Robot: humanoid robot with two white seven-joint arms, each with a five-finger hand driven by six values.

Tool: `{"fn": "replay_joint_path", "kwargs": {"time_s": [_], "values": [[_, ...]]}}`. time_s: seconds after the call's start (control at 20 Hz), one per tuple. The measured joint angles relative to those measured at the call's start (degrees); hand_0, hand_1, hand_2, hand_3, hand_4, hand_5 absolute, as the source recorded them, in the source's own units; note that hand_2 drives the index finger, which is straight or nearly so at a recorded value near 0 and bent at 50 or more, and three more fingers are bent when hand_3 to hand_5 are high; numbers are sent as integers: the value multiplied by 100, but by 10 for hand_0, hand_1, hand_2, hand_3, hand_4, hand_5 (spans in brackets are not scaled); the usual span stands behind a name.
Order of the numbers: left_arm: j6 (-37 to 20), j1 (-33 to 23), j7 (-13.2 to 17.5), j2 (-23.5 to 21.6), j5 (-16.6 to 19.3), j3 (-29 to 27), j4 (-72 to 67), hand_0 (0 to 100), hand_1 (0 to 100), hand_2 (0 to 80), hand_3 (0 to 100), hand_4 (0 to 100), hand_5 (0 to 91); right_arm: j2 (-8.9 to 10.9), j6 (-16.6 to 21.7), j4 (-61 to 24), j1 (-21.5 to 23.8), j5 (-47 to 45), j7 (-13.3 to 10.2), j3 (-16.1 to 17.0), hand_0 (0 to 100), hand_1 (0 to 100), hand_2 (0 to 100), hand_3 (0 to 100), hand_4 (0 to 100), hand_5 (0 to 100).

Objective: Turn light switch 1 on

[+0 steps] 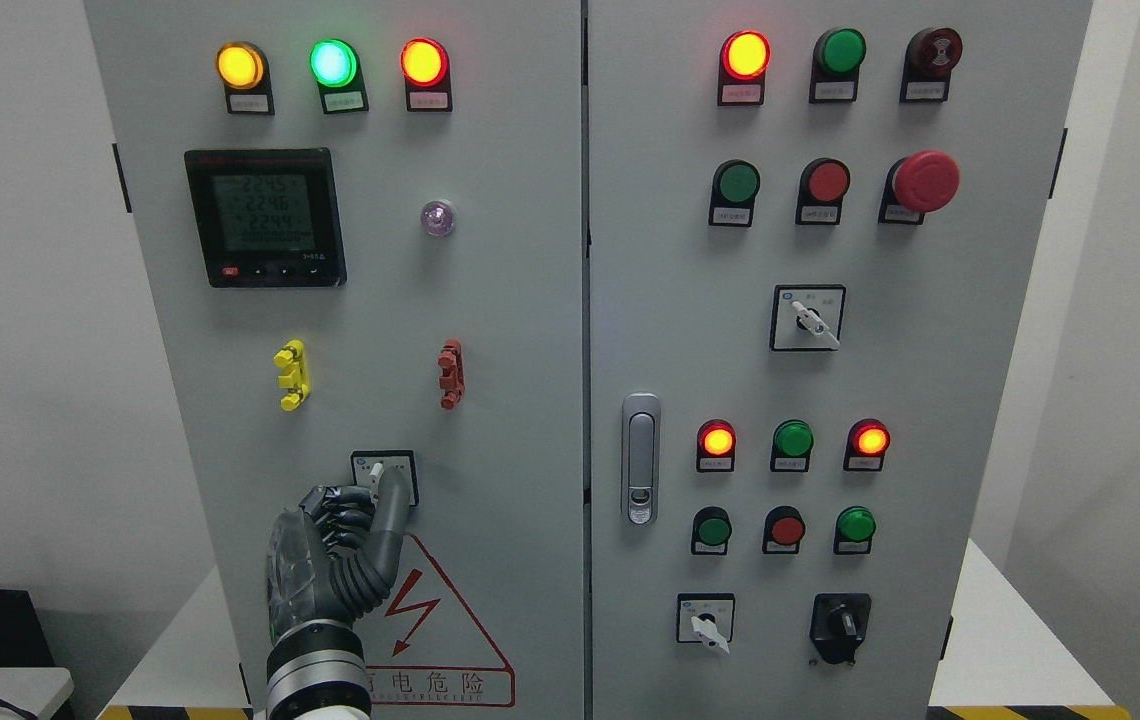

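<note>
From the head camera, the dark-fingered left hand (335, 560) rises from the lower left, its fingers clasping the small white-levered rotary switch (385, 477) low on the grey steel cabinet's left door (510, 300); the turning step looks in hand, and next calls for a twist of the wrist. The red hazard triangle (435, 630) sits just below, the red clip (450, 374) and yellow clip (291, 375) above; nothing blocks it; the right arm is unseen.

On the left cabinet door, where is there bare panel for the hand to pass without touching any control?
Bare panel lies between the yellow clip and the red clip, and below the meter down to the rotary switch. The top row of lamps is crowded. The left hand covers the area beside the warning triangle.
</note>
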State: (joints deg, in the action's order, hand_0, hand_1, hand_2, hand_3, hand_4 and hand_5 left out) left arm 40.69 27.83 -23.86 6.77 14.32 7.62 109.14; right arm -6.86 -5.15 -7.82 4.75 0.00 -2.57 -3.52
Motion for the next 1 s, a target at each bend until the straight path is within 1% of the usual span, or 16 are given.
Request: {"fn": "replay_joint_path", "kwargs": {"time_s": [0.7, 1.0], "values": [[4, 2, 10, 0, -6, -3, -8, 383, 411, 500, 751, 802, 803, 0, 0, 0, 0, 0, 0, 0, 120, 389, 0, 0, 0, 0], [5, 2, 10, 0, -10, -4, -11, 413, 372, 496, 754, 803, 802, 0, 0, 0, 0, 0, 0, 0, 120, 389, 0, 0, 0, 0]]}}
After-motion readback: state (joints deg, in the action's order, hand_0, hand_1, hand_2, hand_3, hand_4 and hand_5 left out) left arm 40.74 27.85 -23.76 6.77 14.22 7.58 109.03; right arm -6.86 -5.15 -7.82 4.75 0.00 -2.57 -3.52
